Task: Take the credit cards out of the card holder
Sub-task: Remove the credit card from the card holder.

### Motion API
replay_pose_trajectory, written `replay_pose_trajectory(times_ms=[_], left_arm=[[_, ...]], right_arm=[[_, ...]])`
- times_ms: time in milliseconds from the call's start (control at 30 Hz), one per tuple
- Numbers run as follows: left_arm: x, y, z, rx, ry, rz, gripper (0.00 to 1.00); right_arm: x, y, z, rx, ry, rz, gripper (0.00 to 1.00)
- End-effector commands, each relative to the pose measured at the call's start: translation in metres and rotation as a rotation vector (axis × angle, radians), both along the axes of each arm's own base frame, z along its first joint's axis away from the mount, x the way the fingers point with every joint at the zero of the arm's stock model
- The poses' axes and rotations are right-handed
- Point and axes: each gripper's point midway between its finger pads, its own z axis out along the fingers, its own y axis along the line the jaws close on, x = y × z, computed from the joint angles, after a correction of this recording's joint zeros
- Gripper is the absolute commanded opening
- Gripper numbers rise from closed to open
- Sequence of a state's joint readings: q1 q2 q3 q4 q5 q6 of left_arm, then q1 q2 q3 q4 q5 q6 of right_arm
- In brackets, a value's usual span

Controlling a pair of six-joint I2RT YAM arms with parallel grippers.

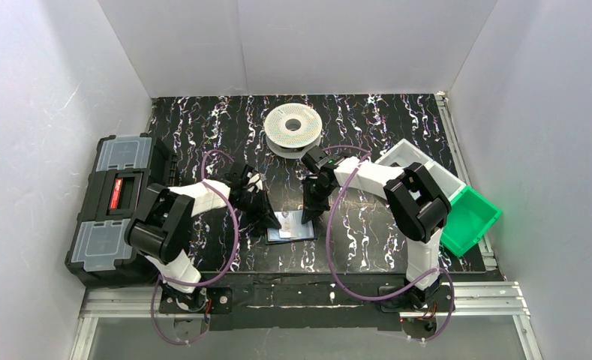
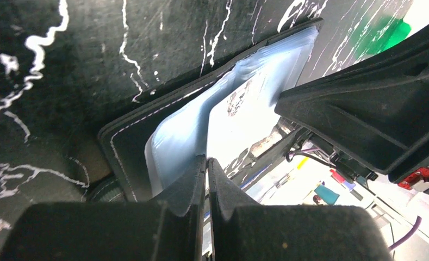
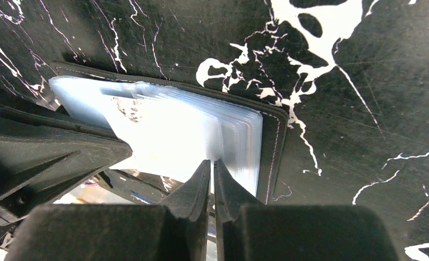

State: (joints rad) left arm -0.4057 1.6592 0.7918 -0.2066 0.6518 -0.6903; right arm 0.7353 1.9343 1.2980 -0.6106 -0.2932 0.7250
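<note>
The black card holder [image 1: 290, 229] lies open on the marbled mat, its bluish clear sleeves fanned upward. In the left wrist view its stitched black cover [image 2: 126, 142] frames the sleeves [image 2: 182, 136]; in the right wrist view the cover [image 3: 272, 142] lies right of the sleeves [image 3: 201, 128]. My left gripper [image 1: 271, 220] [image 2: 206, 161] is shut, tips at the sleeves' left edge. My right gripper [image 1: 308, 215] [image 3: 212, 162] is shut, tips on the top sleeve near its right edge. A white card shows at the top sleeve; I cannot make out any other cards.
A big black toolbox [image 1: 116, 210] stands at the left. A white filament spool [image 1: 293, 127] lies at the back centre. A white bin [image 1: 420, 161] and a green bin [image 1: 469, 217] sit at the right. White walls enclose the mat.
</note>
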Motion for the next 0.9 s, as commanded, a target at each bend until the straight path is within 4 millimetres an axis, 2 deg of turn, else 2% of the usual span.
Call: replay_pose_trajectory(times_ms=[0,133,300,500,633,767,867], left_arm=[[-0.001,0.012,0.011,0.033,-0.029,-0.001,0.0],[-0.001,0.019,0.019,0.072,-0.052,-0.017,0.0],[0.002,0.021,0.035,0.067,-0.082,-0.03,0.0],[0.009,0.018,0.066,0.015,-0.136,-0.053,0.0],[0.017,0.014,0.089,-0.051,-0.16,-0.032,0.0],[0.03,0.004,0.117,-0.167,-0.193,0.009,0.0],[0.041,-0.006,0.142,-0.298,-0.213,0.039,0.0]], right_arm=[[0.001,-0.013,-0.011,-0.047,-0.013,-0.009,0.13],[0.005,-0.011,-0.006,-0.033,-0.028,-0.009,0.14],[0.013,-0.004,0.016,0.018,-0.075,-0.004,0.24],[0.03,0.005,0.065,0.113,-0.184,0.005,0.49],[0.037,0.013,0.098,0.257,-0.213,-0.007,0.64],[0.043,0.016,0.126,0.451,-0.239,-0.032,0.75],[0.045,0.015,0.148,0.568,-0.264,-0.041,0.78]])
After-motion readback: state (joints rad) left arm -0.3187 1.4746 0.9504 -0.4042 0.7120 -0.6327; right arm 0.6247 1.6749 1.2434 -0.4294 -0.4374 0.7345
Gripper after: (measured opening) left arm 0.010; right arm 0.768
